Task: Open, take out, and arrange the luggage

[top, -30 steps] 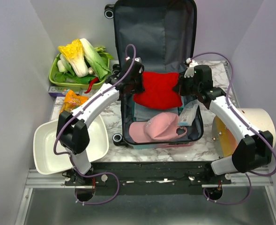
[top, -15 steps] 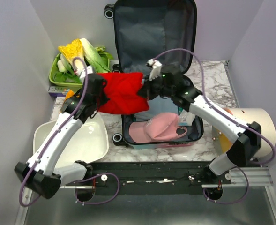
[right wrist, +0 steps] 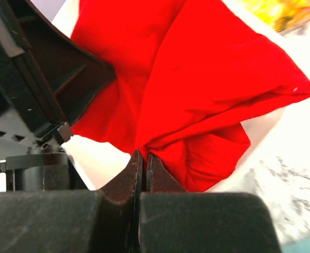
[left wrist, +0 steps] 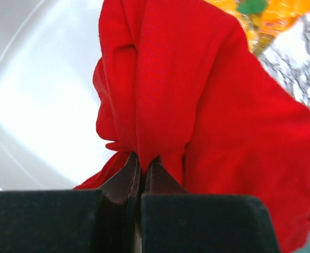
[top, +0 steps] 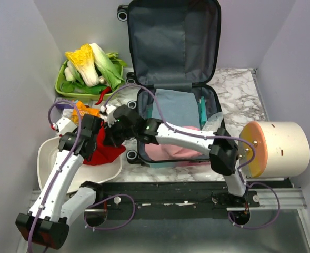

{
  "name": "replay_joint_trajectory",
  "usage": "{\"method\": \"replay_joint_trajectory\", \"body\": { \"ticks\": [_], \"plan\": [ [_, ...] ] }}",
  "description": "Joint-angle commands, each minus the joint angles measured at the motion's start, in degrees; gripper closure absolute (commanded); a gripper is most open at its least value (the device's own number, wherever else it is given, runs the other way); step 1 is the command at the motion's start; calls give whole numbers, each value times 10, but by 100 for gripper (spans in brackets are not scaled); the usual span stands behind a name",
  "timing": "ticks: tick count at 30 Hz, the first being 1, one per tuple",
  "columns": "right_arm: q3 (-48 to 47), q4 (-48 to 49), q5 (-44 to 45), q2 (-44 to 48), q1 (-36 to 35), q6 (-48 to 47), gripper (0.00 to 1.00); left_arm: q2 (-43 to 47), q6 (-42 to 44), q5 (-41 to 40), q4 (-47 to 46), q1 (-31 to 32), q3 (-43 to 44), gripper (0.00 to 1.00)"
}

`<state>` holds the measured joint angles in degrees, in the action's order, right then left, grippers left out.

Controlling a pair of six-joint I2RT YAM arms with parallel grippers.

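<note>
Your luggage (top: 173,47) lies open at 12 o'clock on the marble table (top: 239,89), with its lid leaning up against the back wall and the dark lining showing. In the lower shell you have a folded grey-blue cloth (top: 178,108) and, at 6 o'clock from it, a pink cap (top: 168,152). Both of your arms reach toward 8 o'clock, over the white basin (top: 52,158). Your left gripper (left wrist: 140,161) has its fingers pressed together on a gathered fold of the red cloth (left wrist: 197,105). Your right gripper (right wrist: 142,158) pinches another fold of the same cloth, its fingers closed just as tightly. The cloth hangs bunched between them, over the 3 o'clock side of the basin. An orange snack packet (top: 83,110) lies just beyond the basin at its 12 o'clock, and a green tray (top: 59,85) of vegetables sits at 10 o'clock on the table. The cream cylinder (top: 281,150) lies on its side at 4 o'clock
</note>
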<state>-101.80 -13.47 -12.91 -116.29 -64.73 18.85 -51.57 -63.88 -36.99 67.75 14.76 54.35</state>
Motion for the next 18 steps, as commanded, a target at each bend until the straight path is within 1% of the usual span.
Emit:
{"method": "replay_joint_trajectory", "body": {
  "ticks": [1, 2, 3, 6, 7, 11, 13, 14, 15, 17, 18],
  "plan": [
    [-44, -20, 19, -39, -44, 13, 99, 66, -130, -89, 80, -9, -23, 100],
    [-40, -21, 37, -48, -50, 21, 99, 100, -140, -92, 78, -9, -44, 100],
    [-36, -20, 45, -52, -58, 27, 99, 114, -143, -94, 75, -11, -55, 100],
    [-31, -13, 37, -77, -60, 59, 99, 149, -149, -94, 64, -12, -81, 100],
    [-31, -9, 39, -85, -60, 64, 99, 153, -140, -92, 56, -12, -82, 100],
    [-37, -6, 103, -109, -61, 58, 99, 141, -149, -96, 56, -13, -87, 100],
    [-37, -7, 113, -116, -59, 63, 99, 131, -150, -88, 51, -13, -93, 100],
    [-37, -8, 119, -118, -60, 69, 99, 119, -161, -88, 53, -13, -96, 99],
    [-33, -8, 123, -119, -60, 73, 99, 112, -171, -89, 66, -13, -96, 93],
    [-33, -9, 126, -126, -60, 72, 99, 99, -198, -93, 80, -13, -93, 85],
    [-36, -13, 126, -130, -60, 72, 99, 95, -210, -101, 101, -13, -89, 77]
  ]
}}
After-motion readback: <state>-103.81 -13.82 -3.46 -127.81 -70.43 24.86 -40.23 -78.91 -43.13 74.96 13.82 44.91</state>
